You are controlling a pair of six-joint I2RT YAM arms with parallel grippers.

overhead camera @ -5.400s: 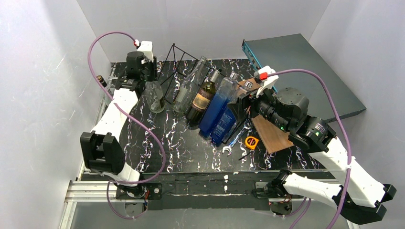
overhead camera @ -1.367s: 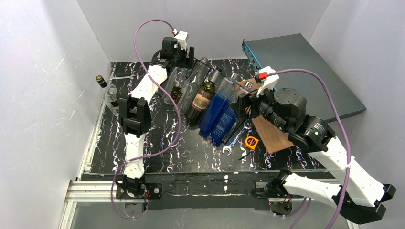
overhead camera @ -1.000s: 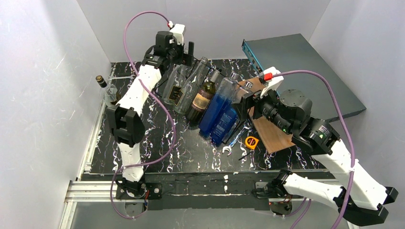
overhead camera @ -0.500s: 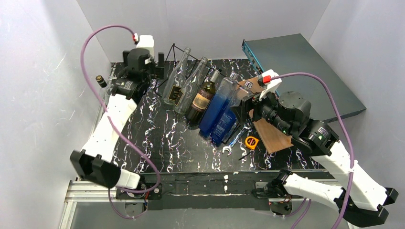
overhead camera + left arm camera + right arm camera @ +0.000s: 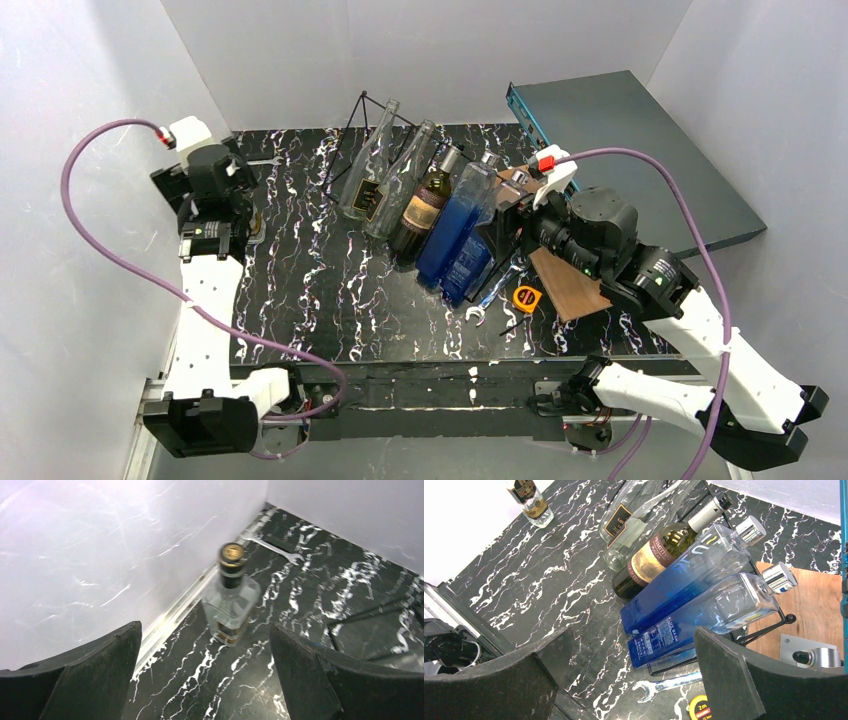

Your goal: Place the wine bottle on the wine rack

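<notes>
Left gripper [image 5: 205,630] has its fingers spread wide, holding nothing, just short of the wine bottle [image 5: 231,605], which stands upright by the left wall at the table edge; right gripper [image 5: 634,635] is also wide open and empty. It's glass, so likely rigid, slick, breakable and bottom-heavy; best pinched around the squat body below the neck. Wine rack [image 5: 350,130] sits to the right, well apart, carrying several other bottles.

wine bottle [image 5: 231,605] beside wall [image 5: 75,545], wine rack [image 5: 350,128] crowded

I read "PRIMITIVO" on the dark wine bottle [image 5: 650,559]'s tan label, and "2m" on my near-right yellow tape measure [image 5: 703,711].
</notes>
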